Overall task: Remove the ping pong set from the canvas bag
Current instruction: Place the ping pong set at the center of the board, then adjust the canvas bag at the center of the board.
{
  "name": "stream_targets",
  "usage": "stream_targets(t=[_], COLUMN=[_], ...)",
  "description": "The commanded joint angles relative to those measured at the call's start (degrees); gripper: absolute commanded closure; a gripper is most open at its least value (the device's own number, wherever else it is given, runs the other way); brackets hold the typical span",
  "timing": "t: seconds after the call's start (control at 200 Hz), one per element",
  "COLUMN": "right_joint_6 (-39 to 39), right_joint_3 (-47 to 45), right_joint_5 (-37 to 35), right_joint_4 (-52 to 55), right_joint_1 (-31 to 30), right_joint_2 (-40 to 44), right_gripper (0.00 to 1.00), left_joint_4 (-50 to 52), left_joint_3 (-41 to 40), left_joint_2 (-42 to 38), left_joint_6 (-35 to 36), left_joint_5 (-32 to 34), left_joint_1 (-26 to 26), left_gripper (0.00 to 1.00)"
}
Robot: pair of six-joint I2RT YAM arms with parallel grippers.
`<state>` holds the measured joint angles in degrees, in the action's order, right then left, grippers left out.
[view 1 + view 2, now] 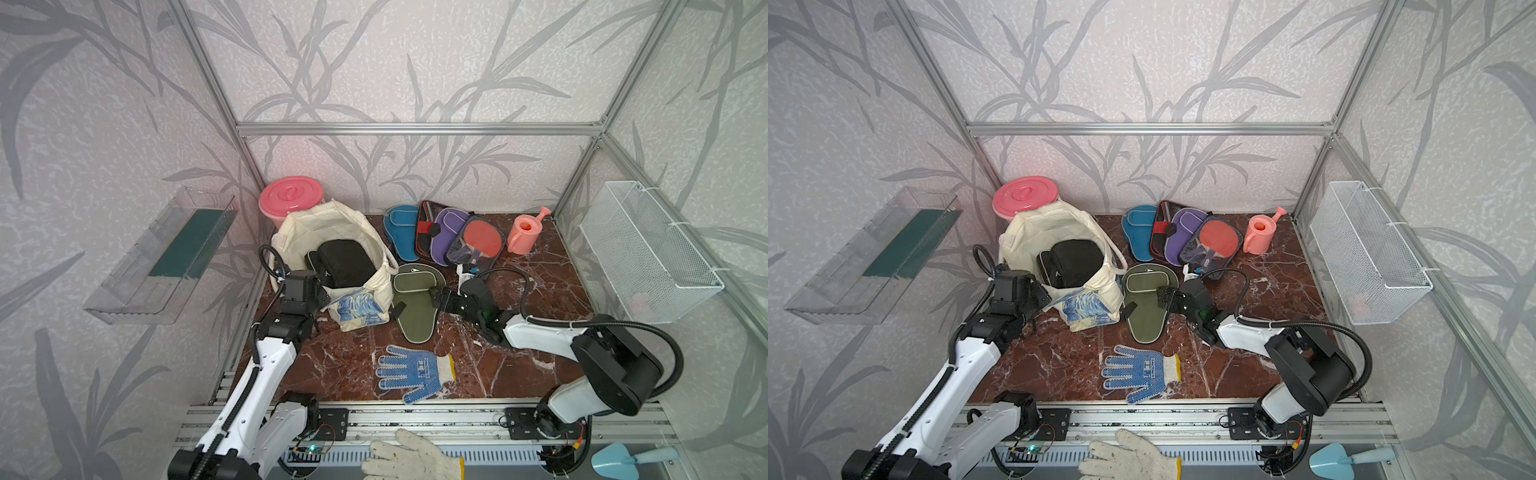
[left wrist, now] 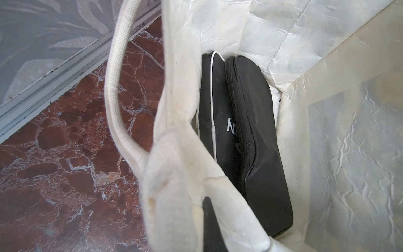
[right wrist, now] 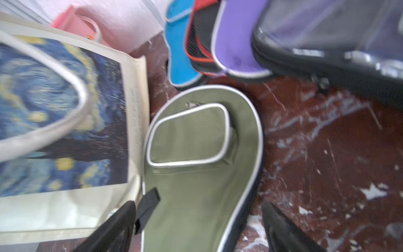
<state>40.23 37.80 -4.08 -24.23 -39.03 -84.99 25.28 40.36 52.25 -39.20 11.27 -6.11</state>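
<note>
— Ping pong set (image 1: 446, 237) pieces are mostly lying out on the surface (image 1: 540, 291) in both top views, overlapping at the back, with the olive case (image 1: 413, 307) just beside the canvas bag (image 1: 307, 226). Two black cases (image 1: 345, 262) are sitting inside the bag.

— And where are the arms working?

— The left fingers (image 1: 323, 297) are sitting at the bag's near rim, and the right fingers (image 1: 440, 296) are hovering at the olive case's edge. A reach from there into the bag is risking dragging that case along or tipping the soft bag.

— What is the left wrist view showing?

— One left finger is lying inside the rim with the cloth pressed against it; its partner is hidden, but the pair looks clamped together on the rim. The black cases are standing on edge, tight side by side against the wall. Pulling one is likely dragging the other, or lifting the bag with it. The loop handle (image 2: 115, 87) is hanging close enough to snag.

— And the right wrist view?

— It is blurring, yet the right fingers are standing wide apart, gripping nothing, straddling the olive case's narrow end. The case's black strap (image 3: 148, 203) is lying clear of the fingers, so rising from here shouldn't be hooking it.
</note>
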Motion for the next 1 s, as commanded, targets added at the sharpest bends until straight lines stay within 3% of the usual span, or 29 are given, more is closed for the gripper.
stream_targets(t=[0.0,0.275,0.68,0.78,0.825,0.87,0.96,0.995], right_joint_6=[-9.99,-24.11,-26.38,-27.22,-27.52,-27.59,-25.42,-23.98], right_joint_3=[7.12,27.51,54.64,60.80,62.58,63.34,63.00,62.00], right_joint_5=[0.03,8.44,14.10,14.00,14.08,13.82,14.33,14.93], right_joint_4=[8.50,17.09,32.81,38.42,40.24,41.02,41.12,40.47], right_joint_1=[-1.83,-7.71,-9.17,-9.34,-9.32,-9.22,-7.92,-7.06], right_joint_2=[4.57,2.62,-16.90,-22.62,-24.59,-25.89,-27.16,-27.24], right_gripper=[0.08,0.08,0.08,0.12,0.20,0.39,1.00,1.00], left_joint_4=[-2.07,-5.89,-5.85,-5.53,-5.16,-4.58,-2.91,-1.84], left_joint_3=[-1.46,-5.16,-7.01,-6.98,-6.80,-6.62,-5.91,-5.09], left_joint_2=[-1.36,-3.19,-8.32,-8.93,-9.30,-9.83,-11.70,-12.30], left_joint_6=[-0.56,-1.23,-1.23,-1.14,-1.23,-1.47,-2.01,-2.11], left_joint_5=[0.34,-0.75,2.64,3.59,4.25,5.24,8.46,9.31], left_joint_1=[0.22,0.22,0.23,0.26,0.30,0.37,0.50,0.73], left_gripper=[1.00,1.00,1.00,1.00,1.00,1.00,1.00,1.00])
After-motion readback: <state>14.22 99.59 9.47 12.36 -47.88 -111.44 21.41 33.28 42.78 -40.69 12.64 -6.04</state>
